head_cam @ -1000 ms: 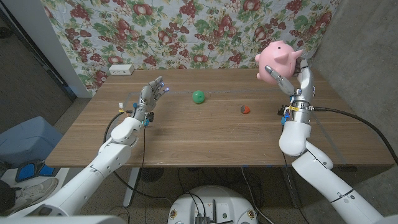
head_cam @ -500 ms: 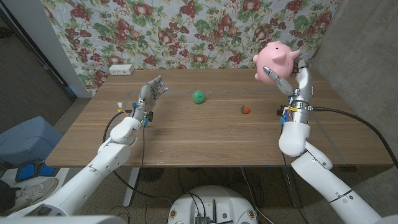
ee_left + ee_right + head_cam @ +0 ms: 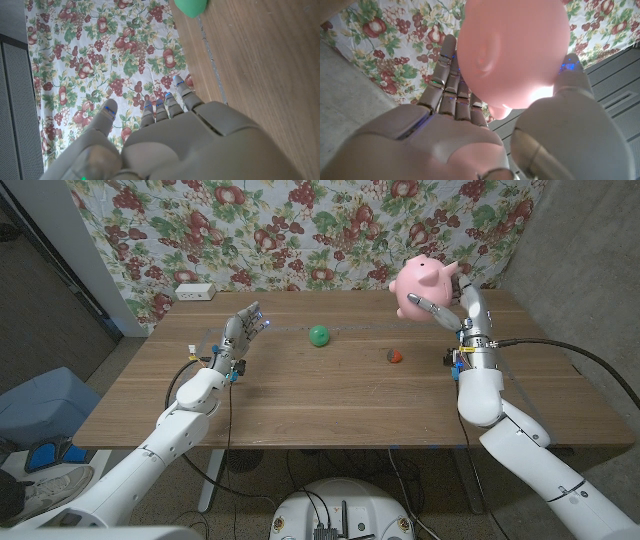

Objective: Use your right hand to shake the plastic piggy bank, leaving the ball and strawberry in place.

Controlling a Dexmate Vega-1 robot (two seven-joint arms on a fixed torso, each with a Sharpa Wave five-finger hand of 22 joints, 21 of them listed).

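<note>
The right hand [image 3: 452, 302] grips the pink piggy bank [image 3: 420, 286] and holds it in the air over the far right part of the table [image 3: 300, 400], clear of the wood. In the right wrist view the fingers [image 3: 445, 85] wrap one side of the pig [image 3: 515, 50] and the thumb presses the other. The green ball [image 3: 318, 335] sits on the tabletop near the far edge, about midway along it. The strawberry [image 3: 395, 356] lies to the right of the ball, a little nearer the front, well apart from it. The left hand [image 3: 240, 335] is raised over the far left part of the tabletop, fingers [image 3: 165, 107] spread and holding nothing. A floral cloth [image 3: 300, 230] hangs behind the table, and a white power strip [image 3: 195, 292] lies at the far left corner.
</note>
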